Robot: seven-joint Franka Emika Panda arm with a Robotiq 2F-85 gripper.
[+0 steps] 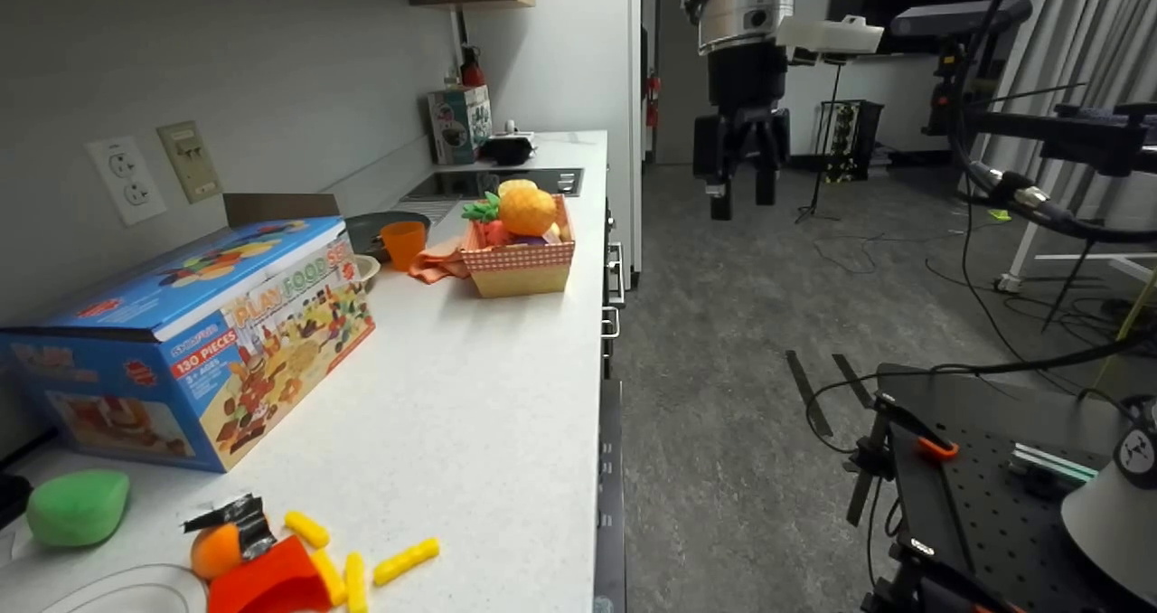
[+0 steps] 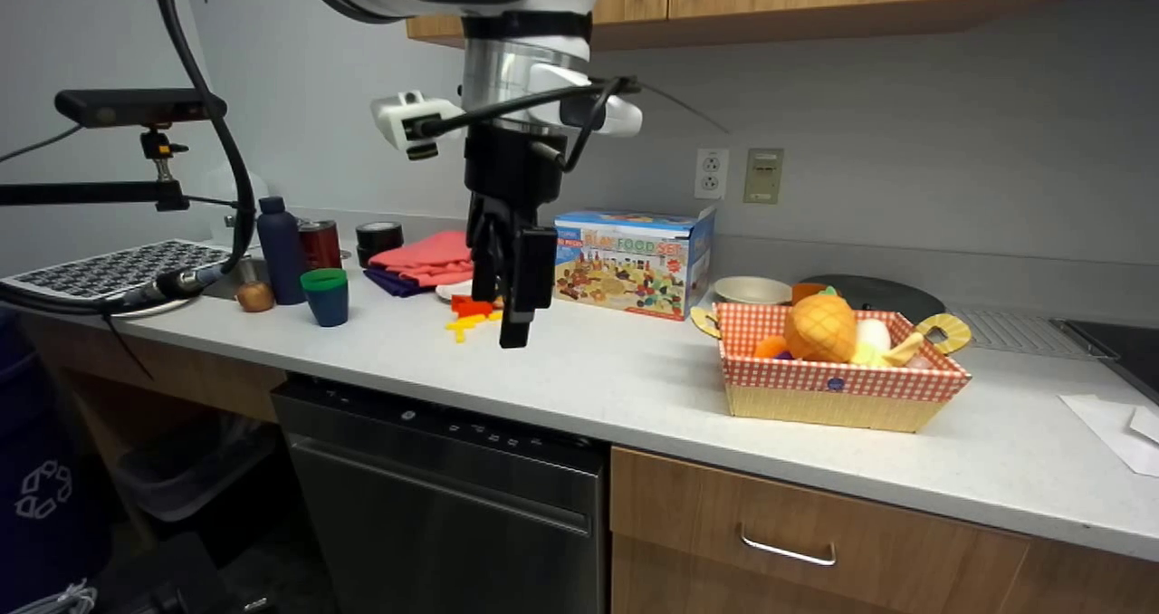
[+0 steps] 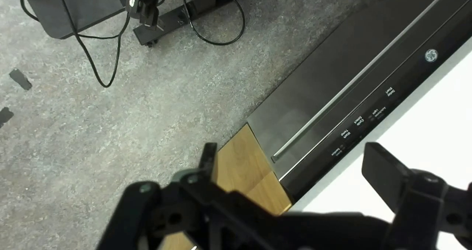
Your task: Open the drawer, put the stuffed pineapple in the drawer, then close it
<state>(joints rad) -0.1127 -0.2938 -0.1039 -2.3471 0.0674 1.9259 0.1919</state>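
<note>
Pincer (image 1: 743,195) spread, empty. Stuffed pineapple (image 2: 819,327) in basket (image 2: 815,406) w/ toy food (image 2: 872,335) on bench (image 2: 625,388); drawer (image 2: 806,519) shut. Risk: off-centre grab on slim hdl (image 2: 786,551) prob slips; later, lifting pineapple may drag toy food out b/c basket's crowded.

Stuffed pineapple (image 2: 820,331) in basket (image 2: 833,404), basket on counter (image 2: 579,369), drawer (image 2: 815,522) below counter

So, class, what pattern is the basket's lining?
Red and white checks; the lining shows best in an exterior view.
</note>
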